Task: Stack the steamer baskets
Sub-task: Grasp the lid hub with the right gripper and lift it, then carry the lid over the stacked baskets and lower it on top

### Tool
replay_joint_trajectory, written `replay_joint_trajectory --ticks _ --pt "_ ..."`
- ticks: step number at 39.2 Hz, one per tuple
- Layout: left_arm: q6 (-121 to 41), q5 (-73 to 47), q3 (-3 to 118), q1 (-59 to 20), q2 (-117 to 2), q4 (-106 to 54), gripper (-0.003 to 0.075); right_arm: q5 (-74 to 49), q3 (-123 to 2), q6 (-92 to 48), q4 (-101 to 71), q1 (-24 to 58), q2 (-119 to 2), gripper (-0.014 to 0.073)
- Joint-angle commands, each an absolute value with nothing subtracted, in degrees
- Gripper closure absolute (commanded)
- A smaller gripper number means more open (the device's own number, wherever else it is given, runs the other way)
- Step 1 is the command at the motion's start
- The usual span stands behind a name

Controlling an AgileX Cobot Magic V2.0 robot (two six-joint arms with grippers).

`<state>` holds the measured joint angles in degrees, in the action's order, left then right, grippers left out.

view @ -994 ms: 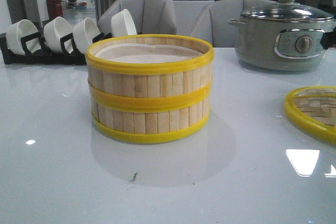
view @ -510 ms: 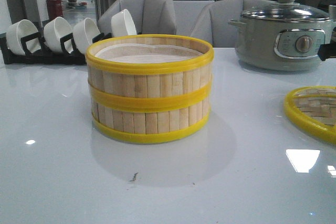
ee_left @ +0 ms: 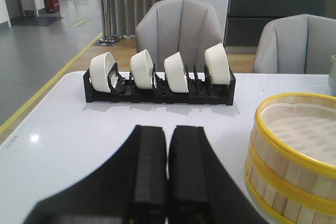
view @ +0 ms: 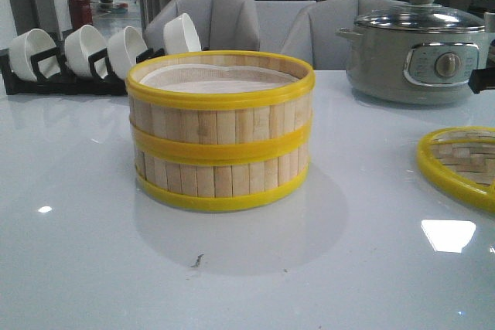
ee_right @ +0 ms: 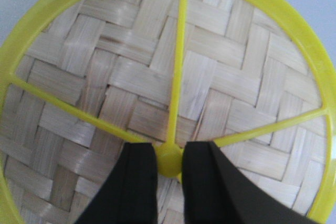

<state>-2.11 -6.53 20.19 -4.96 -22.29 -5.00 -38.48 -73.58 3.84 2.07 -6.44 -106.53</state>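
We see the two steamer baskets [view: 220, 130] already one on the other, off to the side of our left gripper [ee_left: 168, 169], whose jaws are pressed together on nothing. Our right gripper [ee_right: 169, 169] has its jaws narrowly parted either side of the lid [ee_right: 220, 77]'s yellow hub; whether they touch it, we cannot tell. The pads could slip off that small hub and tilt the lid; we read no writing anywhere.

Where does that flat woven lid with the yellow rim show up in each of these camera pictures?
Front view: the lid lies at the right edge, partly cut off.
Left wrist view: not in it.
Right wrist view: the lid fills the picture.
Shared landmark: the stacked steamer baskets appear in the front and left wrist views.
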Motion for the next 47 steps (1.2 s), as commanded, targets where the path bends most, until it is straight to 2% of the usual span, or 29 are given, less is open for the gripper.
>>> replay_joint_trajectory --ticks 1,5,11,33,47 --pt "-1.5 -1.3 21.9 -4.9 -22.6 -5.2 0.0633 -36.5 -75.6 3.4 2.4 -6.9 -103.6 0.0396" --pt "-1.5 -1.3 21.9 -4.9 -22.6 -5.2 0.0633 -36.5 -75.6 3.4 2.4 -6.9 -103.6 0.0415" --pt "-1.5 -1.3 21.9 -4.9 -22.6 -5.2 0.0633 -36.4 -75.6 3.4 2.4 -6.9 -103.6 0.0551" --pt "-1.5 -1.3 21.9 -4.9 -22.6 -5.2 0.0633 -44.4 -83.3 3.4 2.4 -5.9 -96.9 0.0538" --pt "-1.5 -1.3 21.9 -4.9 -22.6 -5.2 0.0633 -51.4 -93.2 3.4 2.3 3.3 -94.1 0.0538"
